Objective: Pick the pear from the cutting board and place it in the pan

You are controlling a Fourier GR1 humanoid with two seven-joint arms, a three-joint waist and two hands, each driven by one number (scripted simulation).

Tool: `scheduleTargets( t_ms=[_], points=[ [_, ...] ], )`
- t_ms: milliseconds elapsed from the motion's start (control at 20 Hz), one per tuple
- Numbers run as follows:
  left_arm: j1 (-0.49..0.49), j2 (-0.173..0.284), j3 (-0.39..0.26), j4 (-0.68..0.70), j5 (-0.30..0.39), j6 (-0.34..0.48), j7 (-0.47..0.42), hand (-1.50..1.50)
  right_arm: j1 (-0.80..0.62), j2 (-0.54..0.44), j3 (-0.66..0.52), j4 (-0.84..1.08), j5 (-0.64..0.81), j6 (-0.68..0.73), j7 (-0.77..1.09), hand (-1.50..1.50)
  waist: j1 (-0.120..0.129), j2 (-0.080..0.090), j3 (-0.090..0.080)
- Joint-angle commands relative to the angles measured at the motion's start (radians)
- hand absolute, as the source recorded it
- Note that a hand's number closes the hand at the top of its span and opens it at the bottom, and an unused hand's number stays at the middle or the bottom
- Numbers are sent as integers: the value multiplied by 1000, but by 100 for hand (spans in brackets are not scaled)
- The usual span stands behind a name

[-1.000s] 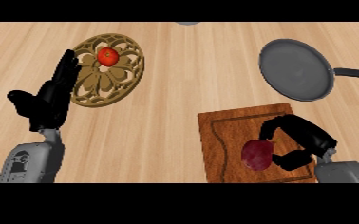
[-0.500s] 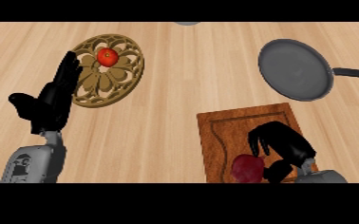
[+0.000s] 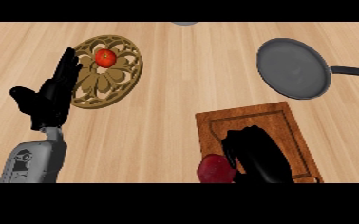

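Note:
A dark red pear (image 3: 216, 169) lies at the near left corner of the wooden cutting board (image 3: 280, 118). My right hand (image 3: 258, 155) sits over the board just right of the pear, its fingers curled round the fruit's right side. The grey pan (image 3: 293, 68) rests at the far right of the counter, its black handle (image 3: 345, 70) pointing right. My left hand (image 3: 49, 97) stands open at the left, fingers up, beside a plate.
A round ornate gold-brown plate (image 3: 105, 80) at the left carries a small red tomato (image 3: 105, 58). A grey object (image 3: 185, 23) peeks in at the counter's far edge. Bare wooden counter lies between the plate, the board and the pan.
My right hand has slid towards me and leftward over the board, closing round the pear, which has shifted nearer the lower edge. The left hand has stayed still.

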Motion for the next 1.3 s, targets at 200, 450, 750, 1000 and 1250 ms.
scheduleTargets(
  t_ms=[200,450,750,1000,1250],
  points=[
    [-31,30,29,29,22,-29,0,0,8,60,-91,-266,-41,-58,66,150,5,5,1],
    [-26,4,7,58,2,-23,-37,0,-172,102,-274,-260,-142,23,128,150,14,8,0],
    [5,-5,1,19,11,-29,-27,0,-298,100,-578,-31,-389,-81,25,150,24,11,2],
    [12,18,6,-34,26,-51,6,0,-423,-76,-761,282,-422,-133,-127,150,34,11,2],
    [5,-31,-28,-12,-1,-20,-14,0,-583,-211,-842,641,-402,-233,-291,150,47,17,2]
  ],
)
